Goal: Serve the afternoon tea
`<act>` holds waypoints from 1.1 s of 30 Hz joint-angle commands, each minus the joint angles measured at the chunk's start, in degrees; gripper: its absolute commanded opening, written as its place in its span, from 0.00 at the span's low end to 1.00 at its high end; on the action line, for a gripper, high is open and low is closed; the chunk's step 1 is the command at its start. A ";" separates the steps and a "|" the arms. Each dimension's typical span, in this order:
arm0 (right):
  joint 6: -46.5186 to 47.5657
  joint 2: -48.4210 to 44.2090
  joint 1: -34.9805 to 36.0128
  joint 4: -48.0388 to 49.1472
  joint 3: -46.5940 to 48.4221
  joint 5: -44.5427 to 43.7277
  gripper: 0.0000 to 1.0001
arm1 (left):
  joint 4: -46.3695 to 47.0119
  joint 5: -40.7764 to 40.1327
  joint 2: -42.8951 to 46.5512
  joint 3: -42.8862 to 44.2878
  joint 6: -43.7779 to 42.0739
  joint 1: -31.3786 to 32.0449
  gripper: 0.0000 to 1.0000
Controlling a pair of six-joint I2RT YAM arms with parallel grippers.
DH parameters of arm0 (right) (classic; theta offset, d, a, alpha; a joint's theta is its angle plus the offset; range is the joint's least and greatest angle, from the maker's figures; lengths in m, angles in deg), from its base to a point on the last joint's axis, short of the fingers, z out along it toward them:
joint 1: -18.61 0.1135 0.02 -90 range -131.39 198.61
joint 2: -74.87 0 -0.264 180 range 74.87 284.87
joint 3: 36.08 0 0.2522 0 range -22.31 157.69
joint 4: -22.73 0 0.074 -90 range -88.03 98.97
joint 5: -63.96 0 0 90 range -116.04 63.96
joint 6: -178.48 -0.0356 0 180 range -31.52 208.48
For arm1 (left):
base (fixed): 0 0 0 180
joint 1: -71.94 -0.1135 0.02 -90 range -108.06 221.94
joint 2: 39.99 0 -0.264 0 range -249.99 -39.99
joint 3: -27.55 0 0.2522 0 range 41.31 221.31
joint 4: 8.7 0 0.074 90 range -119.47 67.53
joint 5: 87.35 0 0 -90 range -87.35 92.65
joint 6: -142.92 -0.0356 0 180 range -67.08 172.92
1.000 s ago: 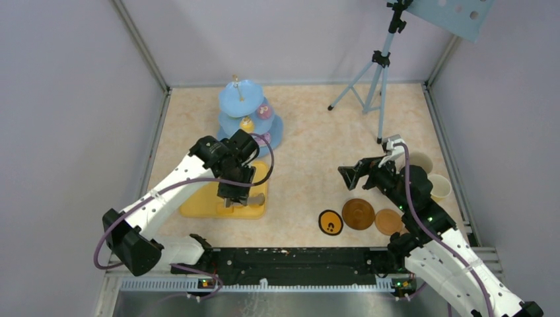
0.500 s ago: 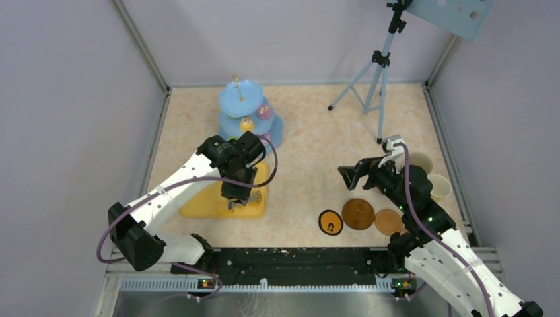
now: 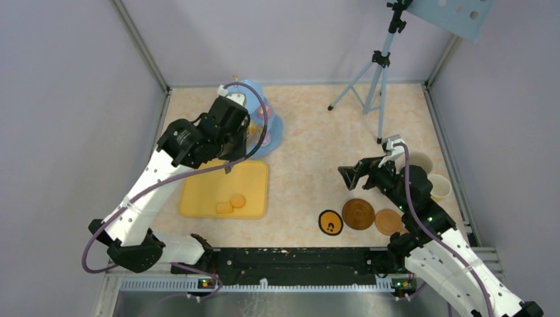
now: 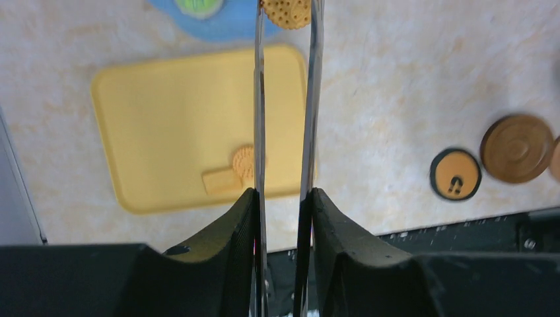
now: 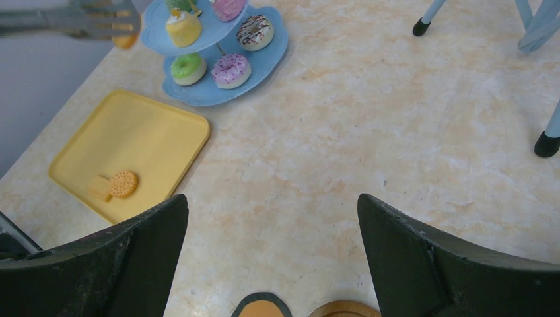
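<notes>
The left gripper [image 4: 282,198] is clamping the metal tongs [image 4: 259,99]. Their far tips are pinching an orange biscuit [image 4: 285,12] ahead of the gripper, apparently above the light-blue stand [image 4: 218,20]. Two more biscuits [image 4: 234,173] are lying on the yellow tray [image 4: 165,99], toward its near edge. The right gripper [image 5: 271,205] is hovering wide open, with a brown coaster [image 5: 343,309] lying on the counter [image 5: 370,145] near its fingers.

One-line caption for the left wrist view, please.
Left gripper squeezes metal tongs pinching a round biscuit beside the blue stand; two biscuits lie on the yellow tray.
</notes>
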 commanded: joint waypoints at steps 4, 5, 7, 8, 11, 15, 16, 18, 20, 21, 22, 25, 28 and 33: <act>-0.12 -0.26 0.44 1.83 0.34 -0.63 0.97 | 13.54 -11.03 -6.29 13.27 -8.31 -0.28 0.35; -0.15 -0.35 0.46 1.74 0.35 -0.77 0.97 | 15.36 -11.78 -7.04 14.19 -9.55 -0.58 0.36; -0.13 -0.48 0.46 1.50 0.56 -0.92 0.97 | 18.34 -12.12 -8.56 15.85 -11.43 -1.72 0.37; -0.16 -0.47 0.48 1.29 0.69 -0.89 0.97 | 18.92 -12.27 -9.64 16.64 -11.92 -2.48 0.37; -0.09 -0.56 0.51 1.08 0.73 -1.11 0.97 | 19.52 -12.22 -12.36 17.84 -12.94 -4.44 0.37; -0.14 -0.34 0.44 1.29 0.54 -1.23 0.97 | 20.23 -12.38 -14.21 17.53 -13.76 -6.11 0.37; -0.11 -0.30 0.43 1.50 0.46 -1.23 0.97 | 20.20 -12.16 -14.53 17.35 -13.81 -6.48 0.37; -0.16 0.03 0.44 1.86 0.35 -1.19 0.97 | 20.27 -11.65 -15.02 16.58 -13.81 -7.00 0.38; -0.14 0.46 0.46 2.01 0.35 -1.02 0.97 | 20.35 -11.37 -15.19 15.44 -13.60 -7.37 0.40; -0.11 0.56 0.44 2.10 0.35 -0.91 0.97 | 20.53 -10.99 -15.19 14.67 -13.55 -7.53 0.41; -0.10 0.71 0.43 2.10 0.35 -0.89 0.97 | 20.86 -10.60 -15.07 14.32 -13.55 -7.60 0.42; -0.13 0.76 0.44 2.25 0.33 -0.80 0.97 | 20.86 -10.20 -15.25 13.59 -13.43 -7.77 0.44; -0.12 0.66 0.43 2.08 0.43 -0.88 0.97 | 20.63 -9.66 -15.41 13.18 -13.31 -7.96 0.45; -0.11 0.53 0.43 1.89 0.53 -0.91 0.97 | 20.16 -8.65 -15.02 14.34 -13.36 -7.95 0.50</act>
